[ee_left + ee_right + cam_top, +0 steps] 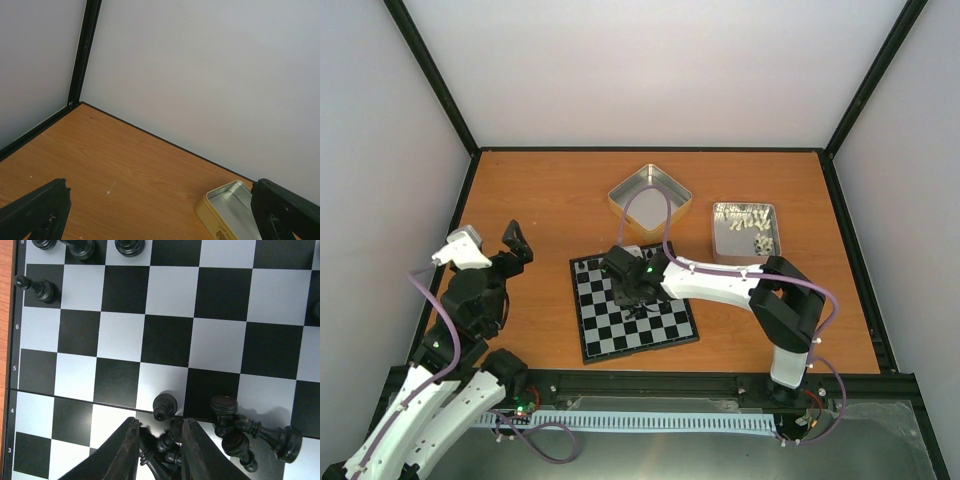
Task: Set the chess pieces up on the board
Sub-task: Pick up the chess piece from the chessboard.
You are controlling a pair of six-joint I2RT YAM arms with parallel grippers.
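Right pincer point(160, 423) narrowed astride toppled chess pieces point(231, 441), grip unclear | long axes flat on board point(170, 340) | left pincer point(160, 186) wide, empty

Board point(165, 335): black and pale-grey checks, thin black rim. Pieces point(164, 406) between and just beyond the jaws: black. Table point(540, 200): orange wood grain. Tin point(207, 216): cream outside, silver inside.

Soft, fairly bright light falls evenly from above. In the overhead view the white walls wash out pale, and the orange tabletop point(540, 200) carries only faint shadows. The tin point(650, 195) at upper centre glints on its metal floor. In the right wrist view the board point(170, 300) is sharp and the chess pieces point(235, 425) cast short, soft shadows. The right tool point(159, 422) at the bottom edge is blurred. The left tool point(161, 182) shows dark and soft in the lower corners of its view.
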